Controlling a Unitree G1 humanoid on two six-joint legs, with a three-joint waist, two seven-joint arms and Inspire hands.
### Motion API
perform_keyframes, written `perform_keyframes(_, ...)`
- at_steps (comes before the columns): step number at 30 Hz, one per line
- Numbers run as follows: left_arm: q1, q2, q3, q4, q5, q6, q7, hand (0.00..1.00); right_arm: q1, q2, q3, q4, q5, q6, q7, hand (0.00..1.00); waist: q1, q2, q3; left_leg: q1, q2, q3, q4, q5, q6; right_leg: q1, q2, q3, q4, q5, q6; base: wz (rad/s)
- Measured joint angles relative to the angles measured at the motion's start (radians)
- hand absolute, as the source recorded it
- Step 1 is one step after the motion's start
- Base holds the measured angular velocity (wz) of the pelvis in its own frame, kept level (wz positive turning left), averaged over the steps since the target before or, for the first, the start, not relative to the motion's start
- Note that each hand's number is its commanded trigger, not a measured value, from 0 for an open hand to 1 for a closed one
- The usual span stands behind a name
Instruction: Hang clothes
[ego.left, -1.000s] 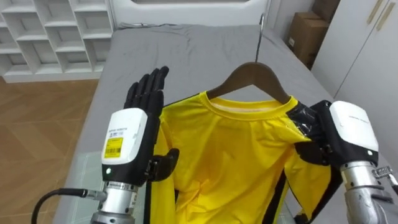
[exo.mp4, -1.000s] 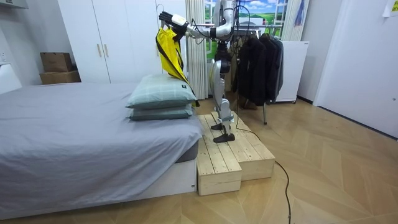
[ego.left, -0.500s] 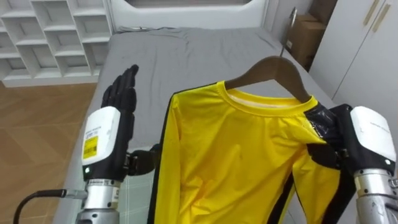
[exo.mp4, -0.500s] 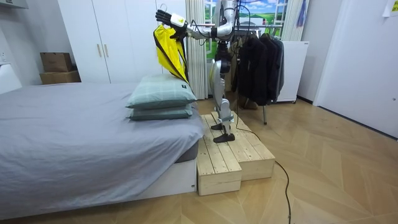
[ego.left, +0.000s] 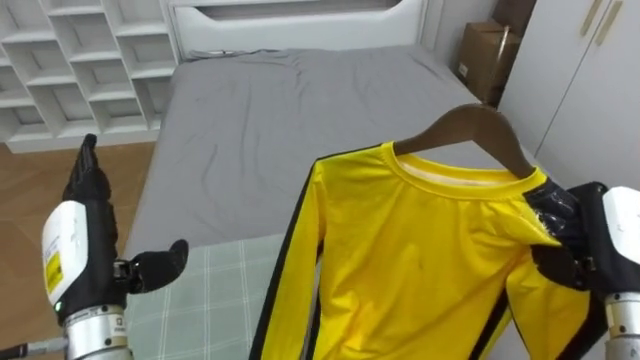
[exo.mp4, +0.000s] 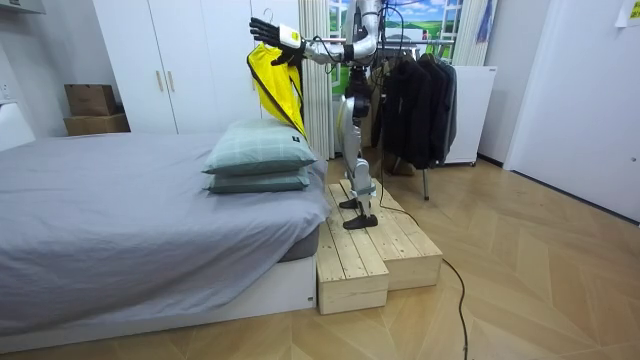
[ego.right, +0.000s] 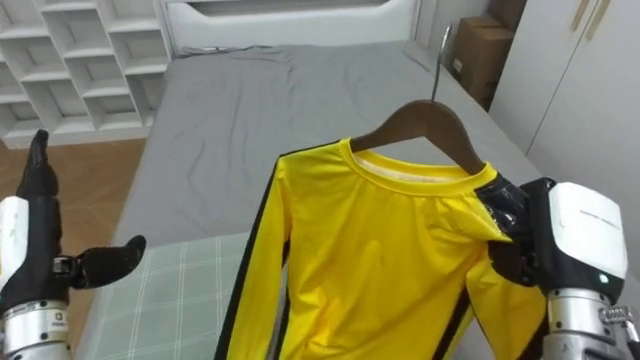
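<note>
Yellow shirt (ego.left: 420, 260) is gripped at the shoulder by the right hand (ego.right: 525, 245); left hand (ego.left: 78, 255) is held flat open, well apart.

Home bedrm: bed (exo.mp4: 120, 225) w/ pillows (exo.mp4: 258, 152), wardrobe (exo.mp4: 185, 70), clothes rack (exo.mp4: 415, 105).

— What do we see below us?
— A bed (ego.left: 260, 120) under a grey sheet, a checked pillow (ego.left: 200, 300) at its near end.
— And around it?
— White cubby shelves (ego.left: 80, 60) to our left, a cardboard box (ego.left: 480, 55) at right, wooden platforms (exo.mp4: 370, 250) beside the bed.
</note>
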Motion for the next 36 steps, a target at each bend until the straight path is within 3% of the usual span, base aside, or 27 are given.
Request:
perform_keyframes(5,0.044,-0.004,-0.004,0.01,-0.001,0.002,-0.011,0.0,0.028,-0.001,-0.025,-0.049,-0.005,0.001,-0.016,1.0,-0.016,-0.006,0.0033,-0.001,0.0,0.015,-0.001,0.0,0.0,-0.008,-0.002,0.025,0.001,0.0,0.001,-0.08)
perform_keyframes(10,0.042,-0.005,-0.046,-0.01,-0.031,0.0,-0.033,0.0,0.054,0.0,-0.021,-0.082,-0.002,-0.011,-0.02,1.0,-0.047,-0.015,0.0083,-0.006,0.0,0.023,-0.002,0.0,0.0,-0.024,-0.003,0.032,0.016,0.0,0.003,-0.09)
perform_keyframes(13,0.03,-0.004,-0.075,-0.012,-0.037,-0.023,-0.051,0.0,0.055,0.0,-0.021,-0.082,0.004,-0.037,-0.02,1.0,-0.057,-0.026,0.0125,-0.004,0.003,0.058,-0.001,-0.001,0.0,-0.045,-0.002,0.058,0.035,0.0,0.004,-0.34)
perform_keyframes(16,0.025,-0.003,-0.106,-0.015,-0.032,-0.036,-0.054,0.0,0.057,0.0,-0.019,-0.082,0.0,-0.05,-0.02,1.0,-0.058,-0.037,0.0126,-0.002,0.012,0.13,0.002,-0.003,0.001,-0.08,0.01,0.114,0.056,0.003,0.006,-0.64)
perform_keyframes(17,0.021,-0.003,-0.113,-0.024,-0.034,-0.04,-0.055,0.0,0.058,0.0,-0.018,-0.082,-0.002,-0.05,-0.021,1.0,-0.054,-0.04,0.0144,0.004,0.019,0.172,0.002,-0.012,0.001,-0.102,0.023,0.14,0.068,0.003,0.006,-0.97)
perform_keyframes(18,0.02,-0.003,-0.116,-0.034,-0.036,-0.043,-0.054,0.0,0.058,0.002,-0.017,-0.082,-0.005,-0.051,-0.021,1.0,-0.043,-0.039,0.0149,0.015,0.035,0.22,0.003,-0.028,-0.002,-0.119,0.031,0.133,0.082,0.005,0.004,-1.33)
perform_keyframes(20,0.02,-0.003,-0.118,-0.036,-0.036,-0.044,-0.051,0.0,0.057,0.008,-0.01,-0.082,-0.023,-0.055,-0.023,1.0,-0.034,-0.041,0.016,0.031,0.057,0.294,0.026,-0.052,-0.01,-0.145,0.021,0.037,0.112,0.01,0.0,-1.3)
perform_keyframes(21,0.018,-0.004,-0.124,-0.036,-0.035,-0.045,-0.051,0.0,0.057,0.01,-0.003,-0.081,-0.043,-0.057,-0.032,1.0,-0.017,-0.035,0.0175,0.047,0.073,0.352,0.042,-0.071,-0.016,-0.157,-0.001,-0.071,0.126,0.017,-0.009,-1.15)
perform_keyframes(23,0.014,-0.001,-0.14,-0.035,-0.037,-0.045,-0.051,0.0,0.057,0.015,0.027,-0.069,-0.05,-0.058,-0.045,1.0,-0.016,-0.029,0.021,0.071,0.092,0.416,0.056,-0.092,-0.026,-0.157,-0.02,-0.208,0.131,0.027,-0.024,-1.17)
perform_keyframes(24,0.006,-0.001,-0.154,-0.035,-0.036,-0.044,-0.053,0.0,0.057,0.028,0.04,-0.057,-0.05,-0.058,-0.046,1.0,-0.019,-0.032,0.0245,0.083,0.094,0.451,0.054,-0.099,-0.032,-0.165,-0.025,-0.242,0.142,0.029,-0.03,-0.93)
perform_keyframes(28,-0.014,-0.005,-0.198,-0.036,-0.036,-0.043,-0.083,0.0,0.058,0.035,0.061,-0.031,-0.051,-0.055,-0.045,1.0,-0.052,-0.032,0.0241,0.072,0.096,0.496,0.07,-0.108,-0.035,-0.197,-0.017,-0.214,0.16,0.031,-0.035,-0.43)
perform_keyframes(31,-0.024,-0.008,-0.205,-0.037,-0.035,-0.037,-0.102,0.0,0.06,0.067,0.061,-0.032,-0.051,-0.056,-0.043,1.0,-0.076,-0.032,0.0224,0.056,0.115,0.509,0.105,-0.121,-0.04,-0.22,-0.006,-0.203,0.175,0.031,-0.039,-0.2)
perform_keyframes(34,-0.021,-0.005,-0.239,-0.037,-0.036,-0.035,-0.119,0.0,0.059,0.075,0.076,-0.034,-0.045,-0.06,-0.032,1.0,-0.071,-0.031,0.0193,0.054,0.146,0.517,0.193,-0.14,-0.053,-0.22,0.008,-0.218,0.197,0.013,-0.054,-0.4)
perform_keyframes(36,-0.019,-0.003,-0.262,-0.037,-0.037,-0.035,-0.121,0.0,0.059,0.075,0.105,-0.061,-0.05,-0.065,-0.032,1.0,-0.069,-0.032,0.0181,0.029,0.189,0.519,0.357,-0.141,-0.055,-0.215,0.008,-0.199,0.224,-0.018,-0.071,-0.62)
